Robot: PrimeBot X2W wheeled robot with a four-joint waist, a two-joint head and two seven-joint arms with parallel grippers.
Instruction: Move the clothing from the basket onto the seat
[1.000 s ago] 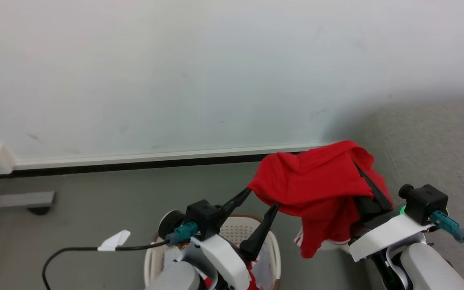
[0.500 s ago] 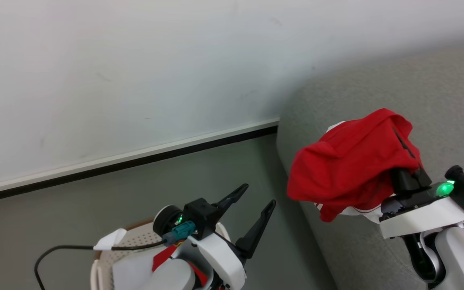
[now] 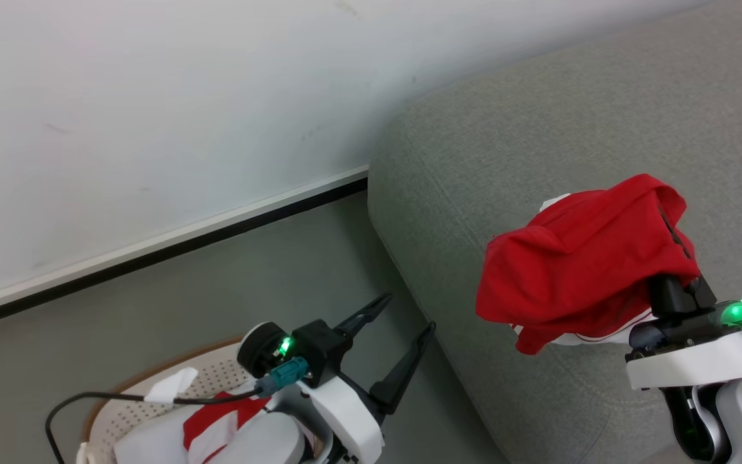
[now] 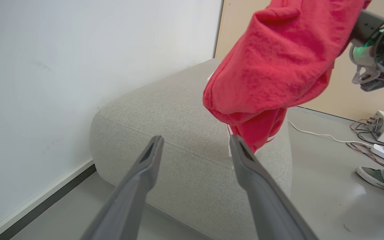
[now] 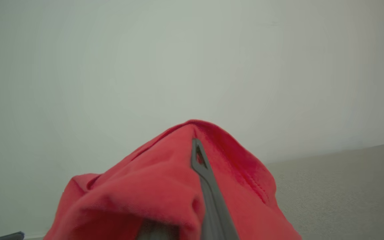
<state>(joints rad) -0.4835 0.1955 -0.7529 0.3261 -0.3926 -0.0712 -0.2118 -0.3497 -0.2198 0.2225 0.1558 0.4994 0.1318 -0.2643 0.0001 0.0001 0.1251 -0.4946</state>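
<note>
Over the seat (image 4: 178,110), hanging clothing (image 4: 272,60) screens a floor cable (image 4: 315,134), seemingly white.

The clothing (image 3: 577,258) is soft red cloth, matt and slightly fleecy; the seat (image 3: 506,129) is grey woven fabric, coarse-grained and matt; the basket (image 3: 213,376) is perforated cream plastic; the left gripper (image 3: 410,311) is dark matt plastic; the floor (image 3: 216,283) is smooth, with a faint sheen.

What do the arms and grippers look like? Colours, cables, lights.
Left gripper: two long dark tapered fingers, black mount, white wrist shell, pale grey forearm, green light, teal connector with a black cable carrying a white tag. Right gripper: same dark fingers, white shell, bright green light.
</note>
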